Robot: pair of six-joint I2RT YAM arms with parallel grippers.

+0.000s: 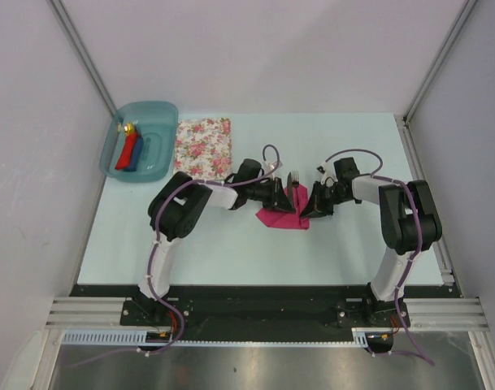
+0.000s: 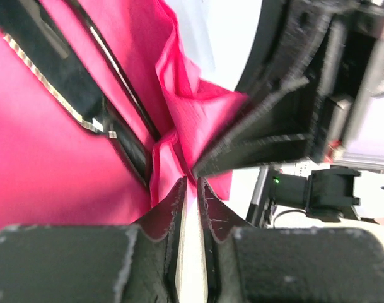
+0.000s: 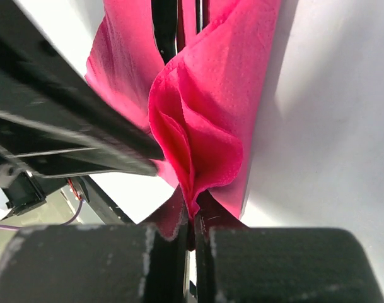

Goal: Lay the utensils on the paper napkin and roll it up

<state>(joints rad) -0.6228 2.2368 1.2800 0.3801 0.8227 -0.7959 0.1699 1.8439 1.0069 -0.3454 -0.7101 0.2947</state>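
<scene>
The magenta paper napkin (image 1: pixel 281 216) lies crumpled at mid-table between both grippers. A dark fork (image 1: pixel 295 177) pokes out of its far side, tines showing. In the left wrist view two slim dark utensils (image 2: pixel 65 82) lie on the napkin (image 2: pixel 40 164), one of them partly under a raised fold. My right gripper (image 3: pixel 193 216) is shut on a pinched-up fold of the napkin (image 3: pixel 204 120). My left gripper (image 2: pixel 192 184) sits at the napkin's edge, its jaws a narrow slit apart with only pale table showing between them. The right gripper's finger (image 2: pixel 255 139) crosses just ahead of it.
A white floral cloth (image 1: pixel 203 147) lies at the back left of the table. Beside it stands a teal bin (image 1: pixel 162 106) holding red and blue rolls (image 1: pixel 130 153). Grey walls close in the table on the left, right and back.
</scene>
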